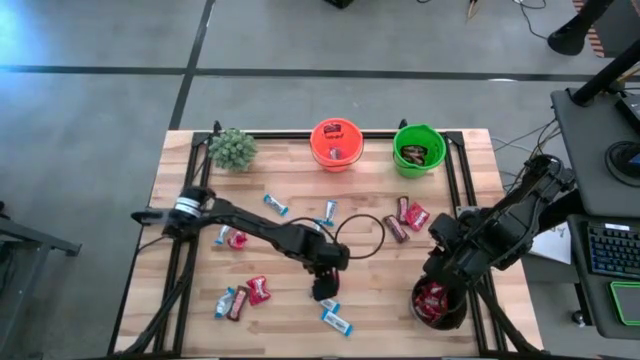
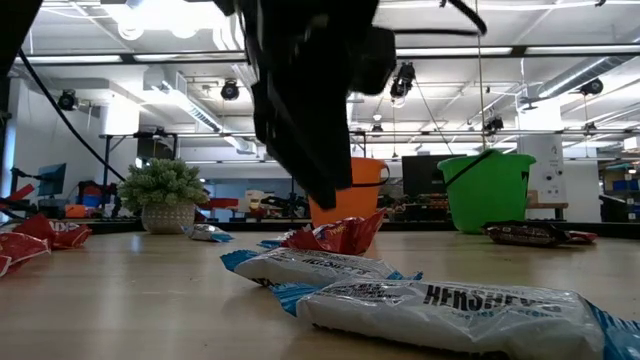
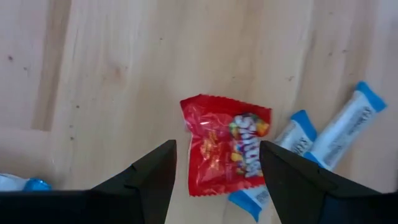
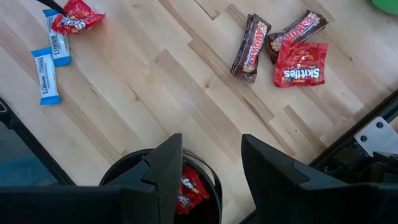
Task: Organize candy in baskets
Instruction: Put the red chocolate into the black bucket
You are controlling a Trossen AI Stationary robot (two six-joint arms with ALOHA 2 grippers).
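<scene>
My left gripper hangs open just above a red packet that lies flat on the table, one finger to either side and clear of it. In the high view this gripper is at the table's near middle. Two blue-and-white bars lie beside the packet. My right gripper is open and holds nothing, above the black basket, which has red packets in it. The orange basket and the green basket stand at the far edge. More candy is scattered over the table.
A small potted plant stands at the far left. A thin black cable loop of my left arm hangs above mid-table. Red packets and brown bars lie right of centre, and mixed candy lies near left. Black frame rails run along both table sides.
</scene>
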